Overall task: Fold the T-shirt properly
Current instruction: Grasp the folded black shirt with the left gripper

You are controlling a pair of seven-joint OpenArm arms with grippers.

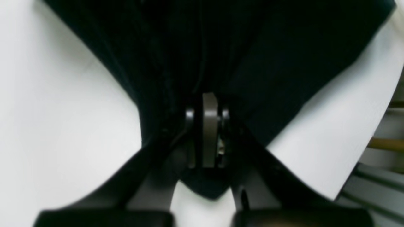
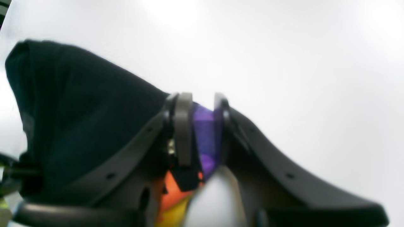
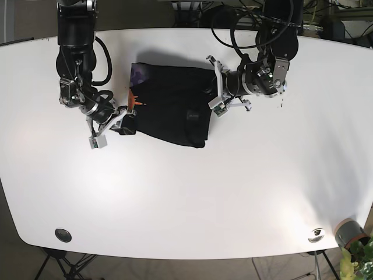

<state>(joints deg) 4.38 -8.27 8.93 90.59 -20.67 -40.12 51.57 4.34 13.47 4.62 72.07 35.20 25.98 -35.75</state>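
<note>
A black T-shirt [image 3: 170, 104] with a colourful print is held out, folded and nearly flat, over the white table [image 3: 192, 192], at the back middle. My left gripper [image 3: 212, 97] is at the shirt's right edge and is shut on black cloth [image 1: 252, 50], seen close in the left wrist view with the fingers [image 1: 209, 126] pressed together. My right gripper [image 3: 129, 119] is at the shirt's left edge and is shut on a fold showing purple and orange print [image 2: 205, 135], with black cloth [image 2: 79, 116] draped to its left.
A small round fitting [image 3: 62, 235] sits near the table's front left edge, another [image 3: 316, 234] near the front right. A grey pot with a plant [image 3: 351, 236] stands beyond the front right corner. Cables hang behind the table's far edge.
</note>
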